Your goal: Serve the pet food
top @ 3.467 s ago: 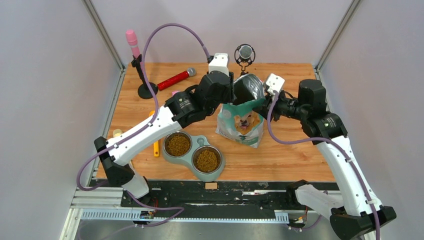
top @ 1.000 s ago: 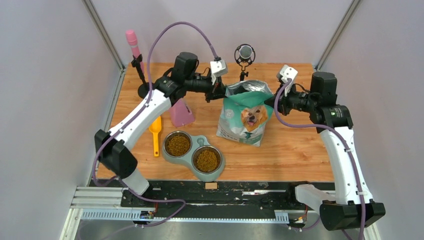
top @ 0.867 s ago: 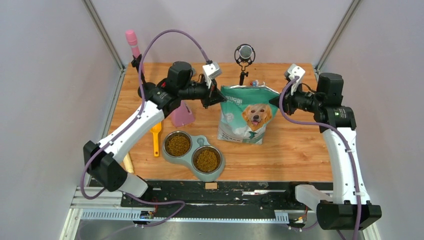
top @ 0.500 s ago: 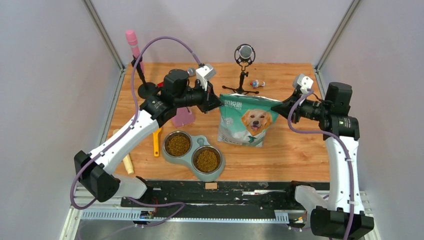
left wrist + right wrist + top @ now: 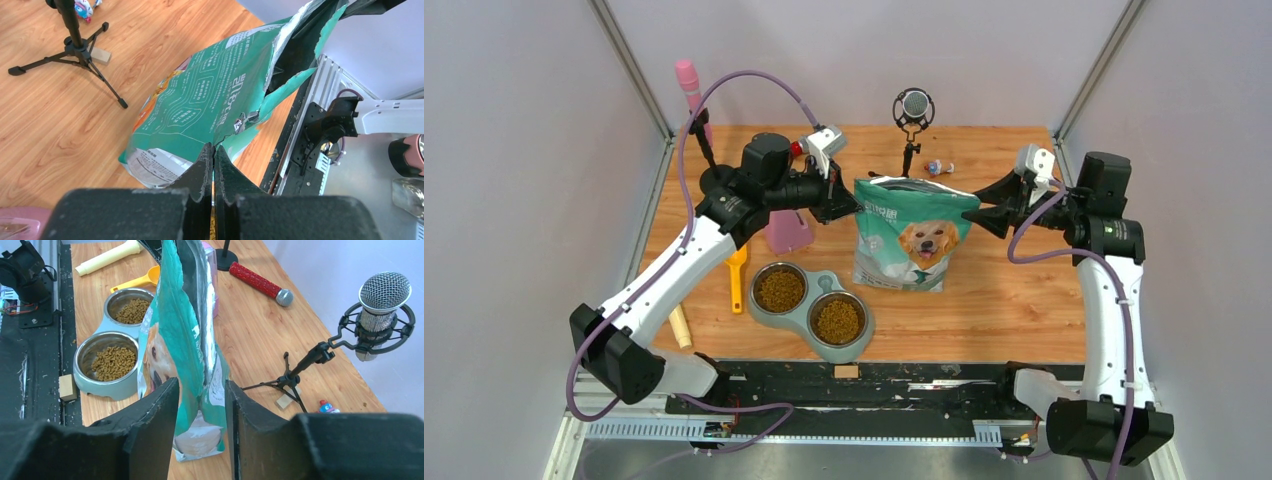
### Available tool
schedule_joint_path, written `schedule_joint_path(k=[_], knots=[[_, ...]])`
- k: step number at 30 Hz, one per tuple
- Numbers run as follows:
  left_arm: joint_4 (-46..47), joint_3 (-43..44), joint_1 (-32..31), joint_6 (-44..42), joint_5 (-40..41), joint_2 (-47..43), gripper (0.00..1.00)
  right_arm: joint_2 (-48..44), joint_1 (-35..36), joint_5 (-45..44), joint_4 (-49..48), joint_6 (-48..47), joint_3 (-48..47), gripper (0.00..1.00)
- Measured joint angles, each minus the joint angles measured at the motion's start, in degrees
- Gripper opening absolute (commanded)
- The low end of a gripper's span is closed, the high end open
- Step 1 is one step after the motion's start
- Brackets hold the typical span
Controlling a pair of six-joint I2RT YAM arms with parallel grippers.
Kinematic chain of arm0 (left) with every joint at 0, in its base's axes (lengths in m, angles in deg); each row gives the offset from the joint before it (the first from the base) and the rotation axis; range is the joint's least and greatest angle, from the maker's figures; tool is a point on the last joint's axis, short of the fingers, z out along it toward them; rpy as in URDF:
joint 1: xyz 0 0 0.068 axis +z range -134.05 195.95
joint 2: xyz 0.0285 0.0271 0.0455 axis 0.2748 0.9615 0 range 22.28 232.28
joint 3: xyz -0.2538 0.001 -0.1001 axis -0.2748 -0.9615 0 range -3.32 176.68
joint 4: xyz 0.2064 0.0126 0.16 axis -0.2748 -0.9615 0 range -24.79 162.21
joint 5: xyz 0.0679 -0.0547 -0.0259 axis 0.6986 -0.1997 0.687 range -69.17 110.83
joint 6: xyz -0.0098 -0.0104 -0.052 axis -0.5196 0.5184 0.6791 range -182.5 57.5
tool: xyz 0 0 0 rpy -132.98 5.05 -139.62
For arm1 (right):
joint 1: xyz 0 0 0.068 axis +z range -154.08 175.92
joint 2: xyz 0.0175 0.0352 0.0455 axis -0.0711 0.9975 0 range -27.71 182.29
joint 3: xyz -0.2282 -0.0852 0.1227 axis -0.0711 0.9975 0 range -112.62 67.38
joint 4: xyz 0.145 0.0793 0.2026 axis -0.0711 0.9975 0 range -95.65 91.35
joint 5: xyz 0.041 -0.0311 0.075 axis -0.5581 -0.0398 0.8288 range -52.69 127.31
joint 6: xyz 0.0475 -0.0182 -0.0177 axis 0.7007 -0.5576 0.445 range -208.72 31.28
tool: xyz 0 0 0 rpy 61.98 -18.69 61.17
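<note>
Wooden table point(image 5: 1014, 300), on it a standing food bag point(image 5: 909, 245), a double bowl point(image 5: 816, 281), a yellow scoop point(image 5: 736, 275), a pink box point(image 5: 788, 232), a tripod microphone point(image 5: 913, 108), a small toy point(image 5: 938, 167)

pet food point(image 5: 780, 290) in twin bowl point(image 5: 796, 326), bag point(image 5: 914, 240) behind it

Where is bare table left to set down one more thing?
The widest bare patch of the table lies front right, bordered by the food bag, the double bowl and the right arm. A smaller one is at the back right, beyond the small toy. The left side is crowded: pink container, orange scoop, cream roller.
</note>
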Motion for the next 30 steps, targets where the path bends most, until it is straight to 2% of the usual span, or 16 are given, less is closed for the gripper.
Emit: schedule_joint_path(k=[4,6,7,8,9,10,16,18,19,20,21,23,25,30], knots=[[-0.15,0.00,0.00,-0.13,-0.31,0.00,0.00,1.90,1.53,0.04,0.00,-0.15,-0.46,0.44],[-0.17,0.00,0.00,-0.24,-0.46,0.00,0.00,2.73,2.34,0.09,-0.02,-0.15,-1.01,0.41],[-0.17,0.00,0.00,-0.28,-0.55,0.00,0.00,3.08,2.71,0.22,-0.02,-0.15,-1.36,0.38],[-0.20,0.00,0.00,-0.35,-0.59,0.00,0.00,3.37,3.02,0.35,-0.09,-0.17,-1.66,0.30],[-0.20,0.00,0.00,-0.44,-0.61,0.00,0.00,3.61,3.32,0.44,-0.17,-0.15,-1.97,0.11],[-0.20,0.02,0.00,-0.46,-0.63,0.00,0.00,3.78,3.54,0.44,-0.33,-0.17,-2.16,0.01],[-0.52,0.42,0.11,-1.29,-1.14,0.20,0.00,4.70,3.93,0.11,-0.37,2.38,-3.21,0.00],[-0.90,1.03,0.13,-2.16,-1.97,0.63,0.23,5.20,3.98,-0.22,-0.35,3.56,-3.76,0.00],[-1.01,1.29,0.15,-2.75,-2.36,0.90,0.40,5.35,3.98,-0.26,-0.33,3.93,-3.89,0.00],[-1.18,1.90,0.22,-3.37,-3.32,1.36,0.47,5.49,3.98,-0.26,-0.33,4.39,-3.98,0.00],[-1.16,2.62,0.33,-4.37,-4.11,1.77,0.63,5.53,3.98,-0.24,-0.33,4.66,-4.00,0.00],[-1.25,4.87,0.50,-6.56,-6.71,2.69,0.80,5.53,3.98,-0.20,-0.31,4.94,-4.11,0.00],[-1.22,7.08,0.59,-9.38,-9.38,3.37,0.88,5.53,4.00,-0.11,-0.09,5.22,-4.20,0.00],[-2.54,11.15,0.59,-19.58,-15.65,5.03,0.94,5.53,4.00,0.02,0.28,5.92,-4.31,0.00]])
